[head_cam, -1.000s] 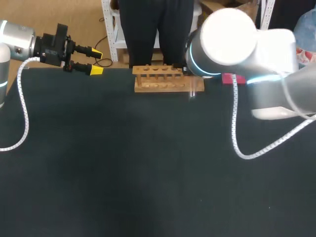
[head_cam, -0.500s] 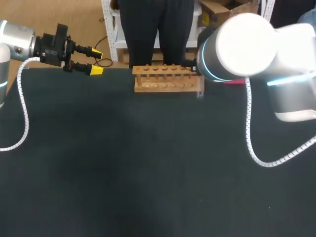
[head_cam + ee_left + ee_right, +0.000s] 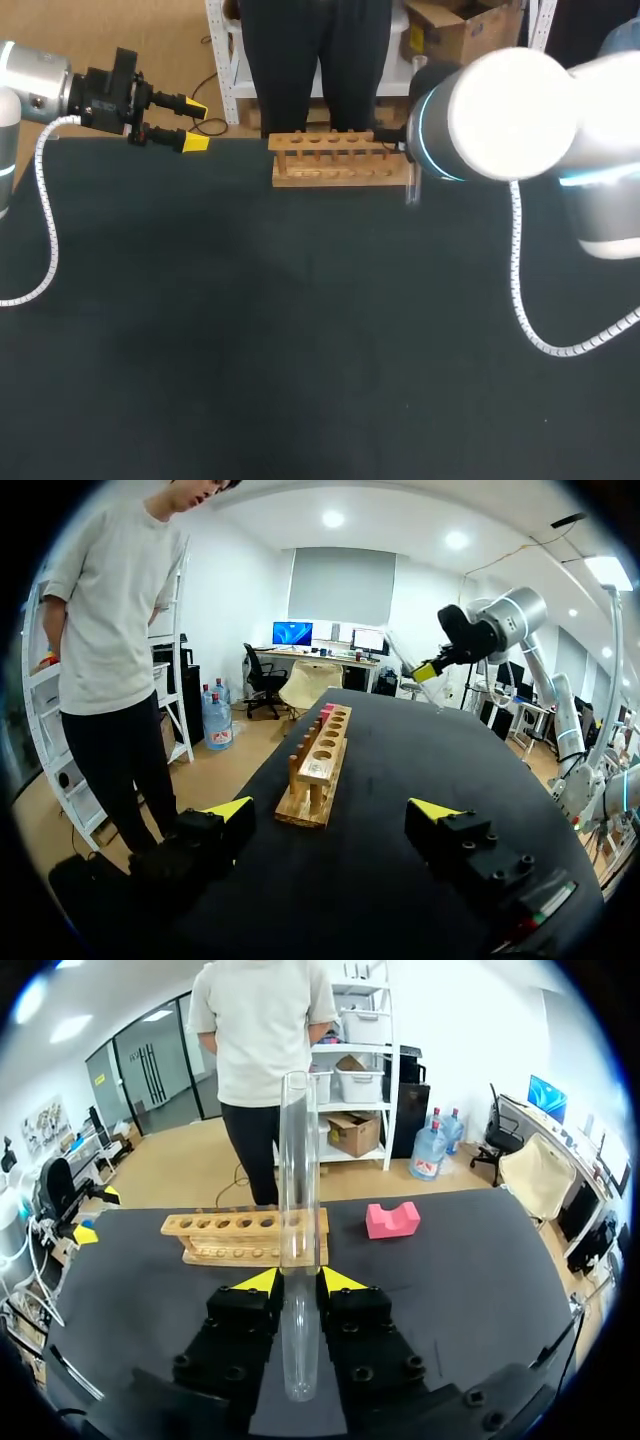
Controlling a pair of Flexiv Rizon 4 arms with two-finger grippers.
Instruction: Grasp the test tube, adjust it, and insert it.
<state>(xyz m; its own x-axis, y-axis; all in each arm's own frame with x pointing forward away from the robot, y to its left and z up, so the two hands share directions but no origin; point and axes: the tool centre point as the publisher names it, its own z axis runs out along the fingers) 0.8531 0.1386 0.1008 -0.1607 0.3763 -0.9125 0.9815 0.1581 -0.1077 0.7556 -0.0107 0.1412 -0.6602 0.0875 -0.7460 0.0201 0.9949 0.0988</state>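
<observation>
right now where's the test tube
The test tube is held in the right gripper; in the head view it sits just off the right end of the wooden rack.

It was a robotics lab: a left arm (image 3: 35, 85) and a right arm (image 3: 510, 110) flanked a black table (image 3: 300, 350) with a wooden rack (image 3: 335, 172), one gripping a glass test tube (image 3: 298, 1160).

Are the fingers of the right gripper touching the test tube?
Touching. The right wrist view shows the right gripper shut on the test tube, with one yellow tip pressed against each side.
</observation>
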